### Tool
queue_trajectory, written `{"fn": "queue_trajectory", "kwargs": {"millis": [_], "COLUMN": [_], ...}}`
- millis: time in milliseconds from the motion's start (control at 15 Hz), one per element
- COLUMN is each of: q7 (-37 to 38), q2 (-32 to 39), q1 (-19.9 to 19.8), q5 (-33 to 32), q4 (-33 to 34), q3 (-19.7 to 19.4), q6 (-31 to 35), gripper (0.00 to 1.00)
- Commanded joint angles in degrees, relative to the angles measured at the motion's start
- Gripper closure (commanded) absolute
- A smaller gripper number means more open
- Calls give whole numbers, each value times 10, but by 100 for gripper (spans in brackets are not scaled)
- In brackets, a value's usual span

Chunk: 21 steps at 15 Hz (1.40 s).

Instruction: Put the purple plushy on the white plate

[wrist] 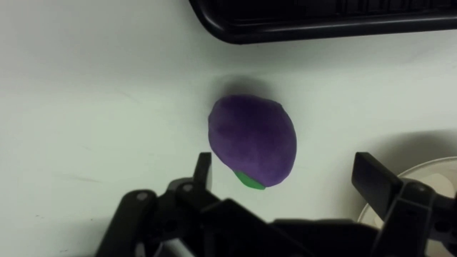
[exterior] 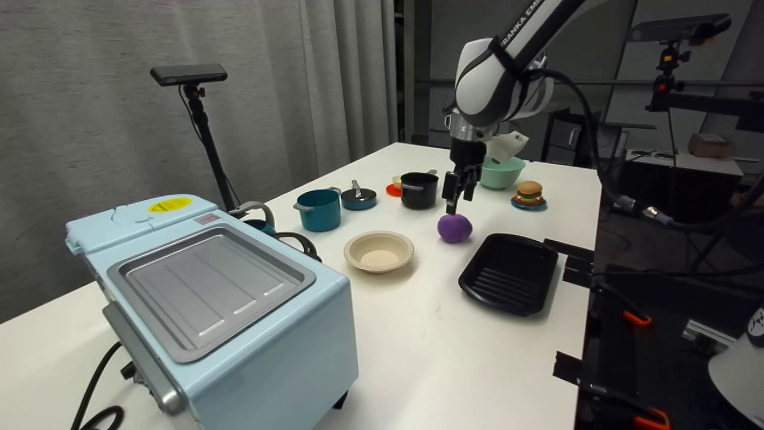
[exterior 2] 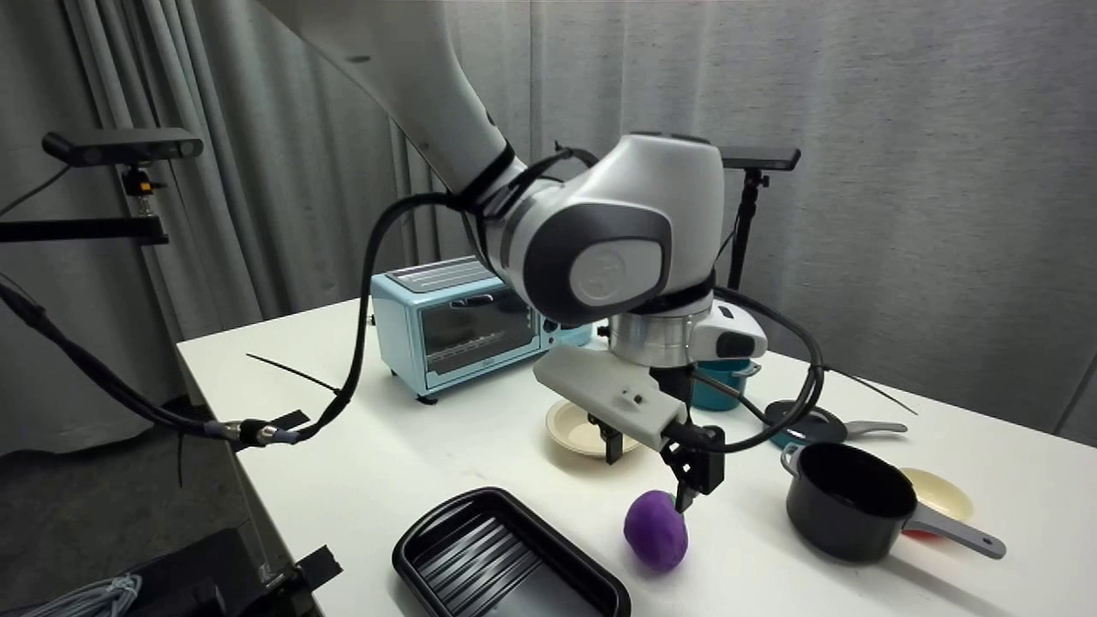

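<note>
The purple plushy is a round dark-purple ball with a green patch. It lies on the white table in both exterior views (exterior: 455, 229) (exterior 2: 656, 533) and at the middle of the wrist view (wrist: 253, 139). The white plate is a cream round dish, seen in both exterior views (exterior: 379, 259) (exterior 2: 572, 435). Part of it shows at the lower right of the wrist view (wrist: 441, 184), partly behind a finger. My gripper (exterior: 459, 204) is open and empty above the table, just over the plushy. In the wrist view (wrist: 284, 159) the plushy lies nearer the left finger.
A black ridged tray (exterior: 510, 275) lies close to the plushy. A black pot (exterior 2: 848, 506) with a grey handle stands nearby. A teal pot (exterior: 320, 210), a lidded pan (exterior: 359, 199), a light-blue toaster oven (exterior: 227, 310), a green bowl (exterior: 502, 174) and a toy burger (exterior: 529, 194) stand around.
</note>
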Motion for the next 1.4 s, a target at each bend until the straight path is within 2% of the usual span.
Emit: {"fn": "queue_trajectory", "kwargs": {"millis": [0,133,267,467,867,1133,1333], "q7": [10,18,26,46,67,67,55], "q2": [90,122,147,157,129,116,123], "q1": [-25,-29,-33,-28,-16,-4,-2], "q5": [-14,-21,-26,-33,-28,-21,5], "q4": [61,79,94,100,127,151,171], "q3": [21,25,30,37,71,103,136], "q6": [17,13,4,2,-26,-34,-28], "gripper": [0,0,26,51,89,97,96]}}
